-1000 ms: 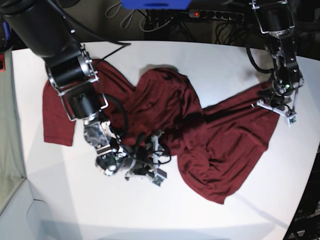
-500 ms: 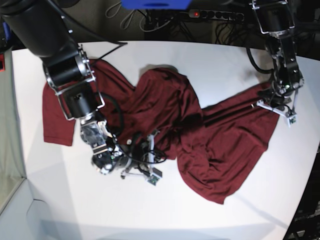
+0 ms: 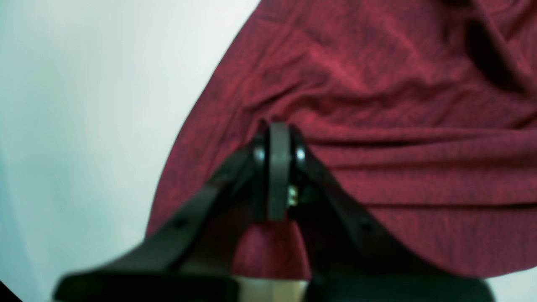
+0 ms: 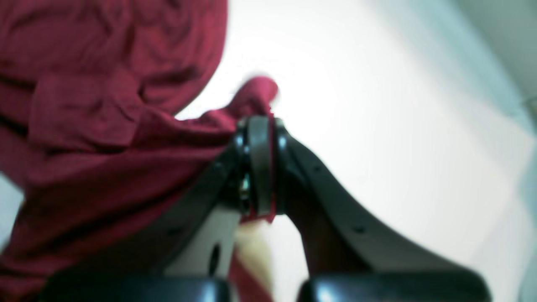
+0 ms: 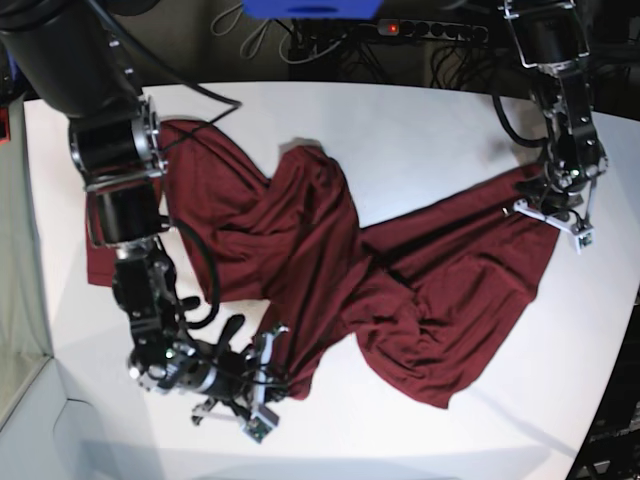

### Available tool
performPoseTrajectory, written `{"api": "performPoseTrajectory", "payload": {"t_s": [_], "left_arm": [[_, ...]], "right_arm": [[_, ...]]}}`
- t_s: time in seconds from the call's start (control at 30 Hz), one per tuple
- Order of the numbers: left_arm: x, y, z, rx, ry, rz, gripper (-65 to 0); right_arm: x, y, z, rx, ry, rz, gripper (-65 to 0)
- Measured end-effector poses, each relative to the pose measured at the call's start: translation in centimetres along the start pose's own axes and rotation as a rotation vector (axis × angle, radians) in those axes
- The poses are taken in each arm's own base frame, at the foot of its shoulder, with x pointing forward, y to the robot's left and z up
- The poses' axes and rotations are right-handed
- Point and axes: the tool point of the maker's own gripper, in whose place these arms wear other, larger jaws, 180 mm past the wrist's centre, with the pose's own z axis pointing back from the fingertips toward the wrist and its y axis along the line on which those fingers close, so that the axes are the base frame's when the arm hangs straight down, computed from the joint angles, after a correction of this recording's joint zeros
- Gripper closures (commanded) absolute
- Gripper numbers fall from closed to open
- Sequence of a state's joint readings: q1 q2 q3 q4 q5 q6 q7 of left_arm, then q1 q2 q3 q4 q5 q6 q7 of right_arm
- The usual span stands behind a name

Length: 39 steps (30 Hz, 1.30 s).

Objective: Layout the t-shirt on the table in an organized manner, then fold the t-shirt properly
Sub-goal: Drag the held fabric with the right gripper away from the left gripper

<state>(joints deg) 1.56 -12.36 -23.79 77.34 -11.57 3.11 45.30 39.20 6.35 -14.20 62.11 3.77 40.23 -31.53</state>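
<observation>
The maroon t-shirt (image 5: 320, 250) lies crumpled and stretched across the white table (image 5: 420, 130). One sleeve lies flat at the left and the body is bunched toward the right. My right gripper (image 5: 268, 368) is near the front left and is shut on a fold of the shirt. In the right wrist view the gripper (image 4: 258, 126) pinches the shirt (image 4: 105, 105), with a tip of cloth poking out past it. My left gripper (image 5: 553, 208) is at the far right, shut on the shirt's edge. The left wrist view shows this gripper (image 3: 279, 130) on the shirt (image 3: 398, 126).
A power strip and cables (image 5: 420, 30) lie behind the table's back edge. A blue object (image 5: 310, 8) hangs at the top. The table's curved front edge (image 5: 330, 462) runs just below my right gripper. Bare table (image 3: 84, 105) lies beside the left gripper.
My right gripper has moved toward the table's front and left, dragging a fold of the shirt with it and stretching the cloth out. The left arm has not moved.
</observation>
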Motion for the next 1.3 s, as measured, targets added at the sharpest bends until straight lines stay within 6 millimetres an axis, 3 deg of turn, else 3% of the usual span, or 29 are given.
{"api": "performPoseTrajectory", "payload": {"t_s": [0.13, 0.43, 0.7, 0.83, 0.9, 0.97, 1.03, 1.13, 1.3], "left_arm": [[-0.1, 0.0, 0.0, -0.001, 0.0, 0.002, 0.0], [-0.3, 0.2, 0.2, 0.002, -0.008, -0.004, 0.0], [-0.6, 0.4, 0.2, 0.006, -0.003, -0.005, 0.0], [-0.6, 0.5, 0.2, 0.005, -0.007, -0.004, 0.0], [-0.7, 0.5, 0.3, 0.005, -0.004, -0.004, 0.0], [-0.7, 0.5, 0.3, 0.004, -0.005, -0.004, 0.0], [-0.7, 0.5, 0.3, 0.005, -0.005, -0.004, 0.0], [-0.6, 0.5, 0.3, 0.005, -0.007, -0.004, 0.0], [-0.7, 0.5, 0.3, 0.005, -0.005, -0.004, 0.0]], "right_arm": [[2.2, -2.8, 0.9, -0.054, -0.05, -0.02, 0.0], [9.0, -14.3, 3.9, -0.319, -0.278, -0.22, 0.0], [11.4, -19.4, 4.5, -0.418, -0.394, -0.318, -3.4], [15.2, -19.1, 4.4, -0.407, -0.462, -0.311, -10.4], [16.7, -17.8, 3.6, -0.379, -0.467, -0.269, -18.2], [17.1, -15.7, 2.1, -0.333, -0.42, -0.177, -26.0], [15.8, -13.2, 0.2, -0.276, -0.351, -0.089, -30.1], [12.8, -10.4, -2.1, -0.222, -0.266, -0.052, -29.4], [9.7, -9.4, -2.7, -0.21, -0.22, -0.079, -29.7]]}}
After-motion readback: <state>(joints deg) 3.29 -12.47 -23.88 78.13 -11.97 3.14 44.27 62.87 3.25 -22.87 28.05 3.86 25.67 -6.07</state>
